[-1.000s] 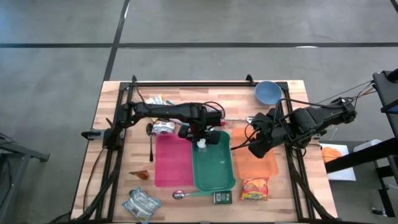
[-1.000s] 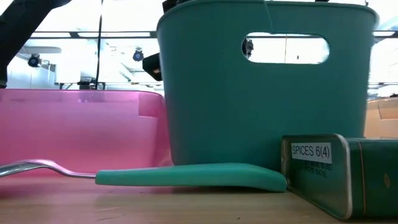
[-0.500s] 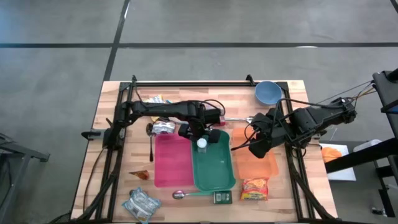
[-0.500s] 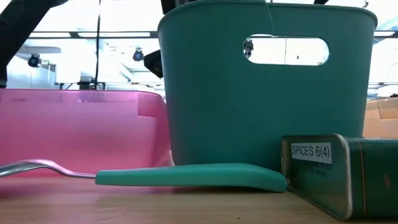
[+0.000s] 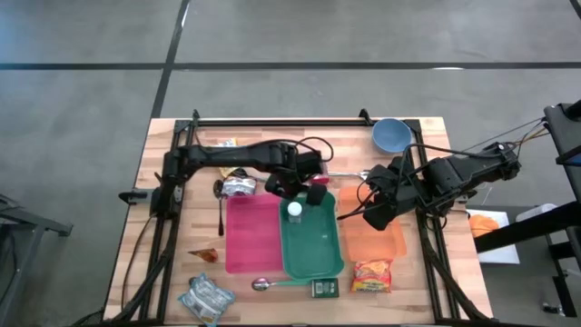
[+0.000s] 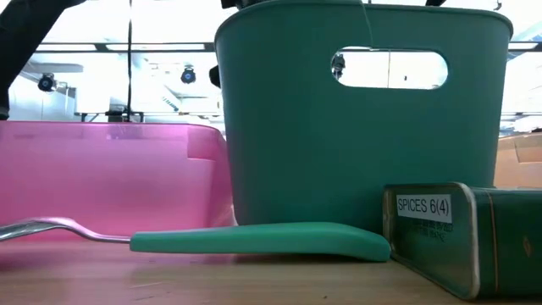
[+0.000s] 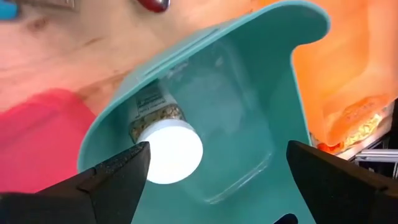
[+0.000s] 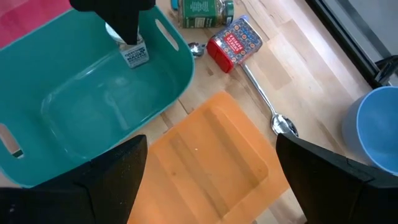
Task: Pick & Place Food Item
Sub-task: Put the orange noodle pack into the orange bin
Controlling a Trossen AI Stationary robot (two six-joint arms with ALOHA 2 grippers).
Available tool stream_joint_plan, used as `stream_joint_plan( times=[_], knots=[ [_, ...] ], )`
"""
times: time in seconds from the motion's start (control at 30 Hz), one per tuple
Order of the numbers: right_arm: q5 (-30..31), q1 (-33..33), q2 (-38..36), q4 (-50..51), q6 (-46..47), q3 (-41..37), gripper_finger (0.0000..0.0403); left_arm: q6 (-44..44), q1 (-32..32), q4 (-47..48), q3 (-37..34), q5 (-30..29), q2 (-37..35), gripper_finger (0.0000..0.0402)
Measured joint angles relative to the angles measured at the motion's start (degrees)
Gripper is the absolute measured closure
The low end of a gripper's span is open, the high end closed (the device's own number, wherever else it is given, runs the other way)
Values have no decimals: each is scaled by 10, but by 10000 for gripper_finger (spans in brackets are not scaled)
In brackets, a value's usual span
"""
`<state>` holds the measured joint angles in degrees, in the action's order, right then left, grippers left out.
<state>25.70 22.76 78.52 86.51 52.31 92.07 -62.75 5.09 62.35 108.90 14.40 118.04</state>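
A small spice jar with a white lid (image 7: 168, 152) stands in the far end of the teal bin (image 5: 313, 241), its bottom on the bin's floor close to the far wall. The jar also shows from above (image 5: 295, 211), and its label shows in the right wrist view (image 8: 134, 55). My left gripper (image 5: 297, 190) hangs open just above the jar, one finger on either side and clear of it (image 7: 214, 180). My right gripper (image 5: 377, 216) waits open over the orange bin (image 5: 374, 243), with nothing between its fingers (image 8: 205, 186).
A pink bin (image 5: 252, 234) stands left of the teal one. At the near edge lie a green spice tin (image 5: 324, 288), a noodle packet (image 5: 372, 274), a spoon (image 5: 263, 284) and a foil packet (image 5: 204, 298). A blue bowl (image 5: 391, 134), a red tin (image 8: 233, 40) and another spoon (image 8: 273, 115) lie at the far side.
My left gripper has opened, let go of the jar and risen a little, drawing back toward the table's far edge. The jar has stayed in the far end of the teal bin.
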Motion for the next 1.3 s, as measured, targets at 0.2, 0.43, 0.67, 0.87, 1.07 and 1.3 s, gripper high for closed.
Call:
stream_joint_plan(
  times=[0.2, 0.43, 0.67, 0.87, 1.07, 1.3],
  knots=[
    [-28, 0, -2, 3, -7, -1, 51, 35, 0, 13, 0, -14, -36, 22],
    [-59, 28, -3, 2, -68, -14, 51, 65, -20, 24, -4, -92, -103, 22],
    [-125, 78, -5, -11, -127, -73, 51, 119, -41, 80, -5, -270, -162, 22],
    [-210, 116, -5, -95, -38, -154, 51, 193, -42, 139, -6, -303, -184, 22],
    [-212, 144, -4, -139, 278, -183, 51, 211, -47, 191, -7, -305, -187, 22],
    [-197, 214, 1, -134, 566, -174, 51, 276, -47, 182, -46, -318, -188, 22]
  ],
)
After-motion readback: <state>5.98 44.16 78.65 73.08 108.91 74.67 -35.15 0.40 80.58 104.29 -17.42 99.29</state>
